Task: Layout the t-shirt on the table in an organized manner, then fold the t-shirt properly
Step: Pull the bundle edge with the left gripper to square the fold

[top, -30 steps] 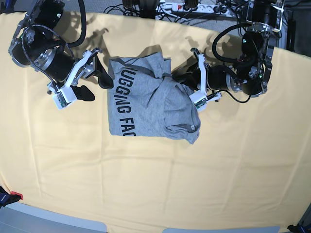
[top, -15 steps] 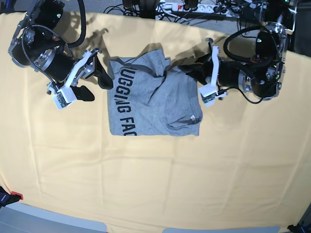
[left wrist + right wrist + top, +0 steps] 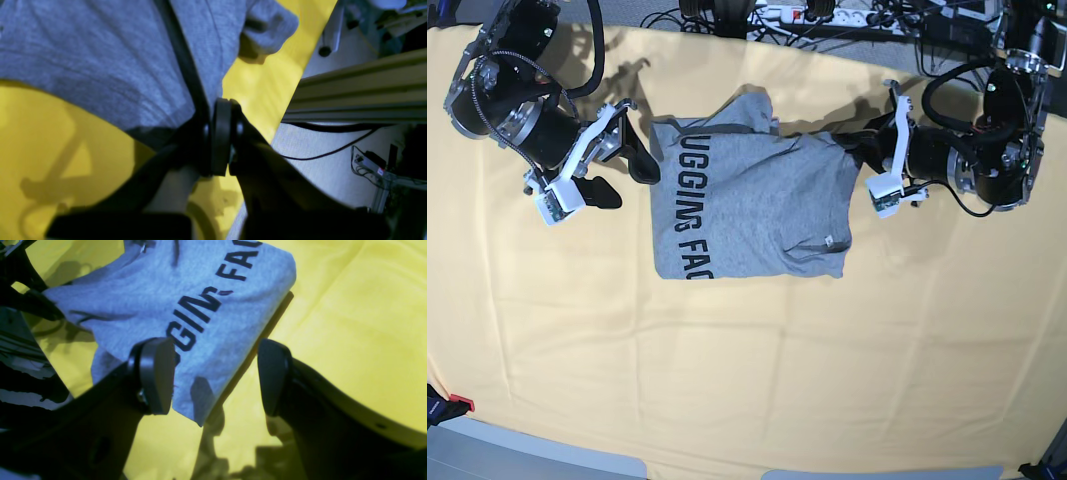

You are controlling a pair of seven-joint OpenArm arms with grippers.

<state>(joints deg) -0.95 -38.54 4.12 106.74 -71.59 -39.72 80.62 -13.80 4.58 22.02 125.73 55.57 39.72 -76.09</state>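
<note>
The heather-grey t-shirt (image 3: 747, 200) lies partly folded on the yellow table (image 3: 747, 370), with black block lettering along its left side. My left gripper (image 3: 857, 152) is shut on the shirt's upper right edge; the left wrist view shows grey cloth (image 3: 100, 60) pinched where the left gripper (image 3: 220, 133) closes. My right gripper (image 3: 627, 180) stands open just left of the shirt. In the right wrist view the lettered corner of the t-shirt (image 3: 200, 283) reaches between the right gripper (image 3: 213, 376) fingers, which are not closed on it.
A power strip and cables (image 3: 817, 15) lie beyond the table's far edge. An aluminium frame rail (image 3: 360, 96) runs beside the table edge near my left gripper. A small red object (image 3: 457, 403) sits at the lower left corner.
My left gripper has moved to the right with the shirt's edge in it, drawing the bunched right side out flatter. The right arm has stayed where it was.
</note>
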